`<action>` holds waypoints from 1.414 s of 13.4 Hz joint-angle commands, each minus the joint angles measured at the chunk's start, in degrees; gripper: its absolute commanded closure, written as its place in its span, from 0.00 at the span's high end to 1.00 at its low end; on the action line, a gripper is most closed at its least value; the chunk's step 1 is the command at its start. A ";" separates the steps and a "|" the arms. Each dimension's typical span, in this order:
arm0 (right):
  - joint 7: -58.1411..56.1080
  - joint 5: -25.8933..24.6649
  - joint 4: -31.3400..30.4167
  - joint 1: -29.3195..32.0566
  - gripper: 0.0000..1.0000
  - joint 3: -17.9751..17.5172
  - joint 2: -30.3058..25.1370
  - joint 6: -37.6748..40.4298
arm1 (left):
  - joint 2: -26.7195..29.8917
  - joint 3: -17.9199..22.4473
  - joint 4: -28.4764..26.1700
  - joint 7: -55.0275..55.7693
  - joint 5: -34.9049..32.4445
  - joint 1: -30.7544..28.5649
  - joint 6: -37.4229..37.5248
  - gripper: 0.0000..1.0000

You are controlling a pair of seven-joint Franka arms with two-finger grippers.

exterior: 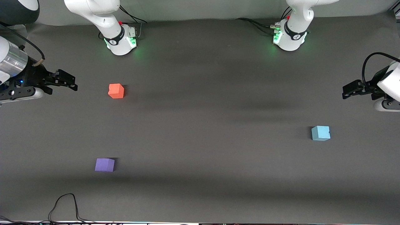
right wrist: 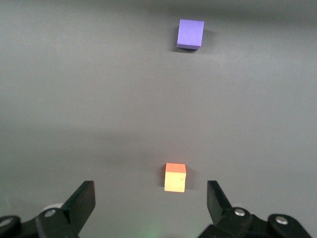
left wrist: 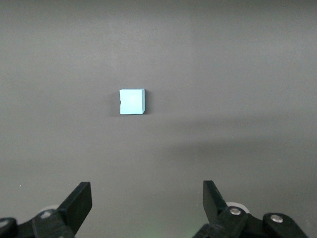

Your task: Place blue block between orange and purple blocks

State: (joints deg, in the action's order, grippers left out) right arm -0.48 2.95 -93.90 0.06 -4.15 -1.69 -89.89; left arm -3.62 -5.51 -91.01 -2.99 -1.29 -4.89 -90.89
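1. You are looking at a robotics lab, not a home or a shop.
2. Two white arms [exterior: 106,18] are bolted at the counter's [exterior: 200,103] edge, their bases [exterior: 122,42] lit with green status lights.
3. The counter is covered by a plain dark grey mat, a test surface with no household goods on it.
4. Loose black cables [exterior: 67,206] run along the mat's edges and up to the arm bases.
5. The only items laid out are three small plain cubes, the orange block [exterior: 116,91], the purple block [exterior: 104,164] and the blue block [exterior: 320,133], set well apart like trial props.
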 commanded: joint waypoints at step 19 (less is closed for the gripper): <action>0.75 -0.84 1.79 -0.67 1.00 -0.07 2.92 -0.02 | 1.69 0.94 -16.63 -13.36 -0.38 -7.15 -18.50 1.00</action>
State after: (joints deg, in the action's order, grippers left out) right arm -0.48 2.86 -93.61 0.05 -4.17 0.46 -90.03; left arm -2.81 -4.63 -101.94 -15.51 -1.46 -12.70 -103.55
